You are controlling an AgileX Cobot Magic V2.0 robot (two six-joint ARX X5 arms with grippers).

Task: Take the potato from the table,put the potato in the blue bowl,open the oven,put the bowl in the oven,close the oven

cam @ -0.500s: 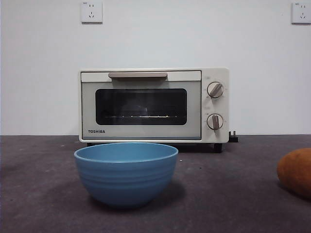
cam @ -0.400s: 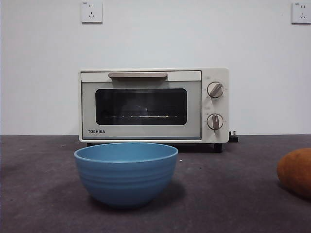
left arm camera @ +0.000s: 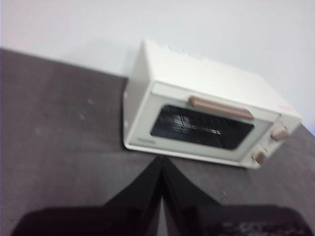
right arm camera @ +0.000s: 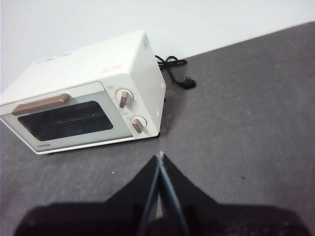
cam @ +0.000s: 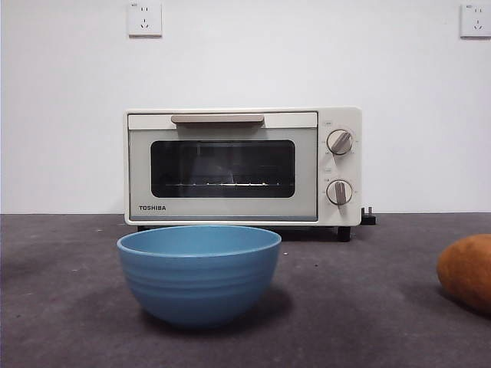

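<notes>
A plain white wall (cam: 414, 115) fills the background, with two white electrical sockets high up: one socket (cam: 144, 18) toward the left and another socket (cam: 476, 20) at the far right edge. A black power cord (right arm camera: 171, 66) lies coiled at the foot of the wall, its plug (right arm camera: 187, 82) resting flat beside it.

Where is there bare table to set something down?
Bare table lies between the blue bowl and the potato, and left of the bowl. The strip between the bowl and the oven looks tighter.
</notes>
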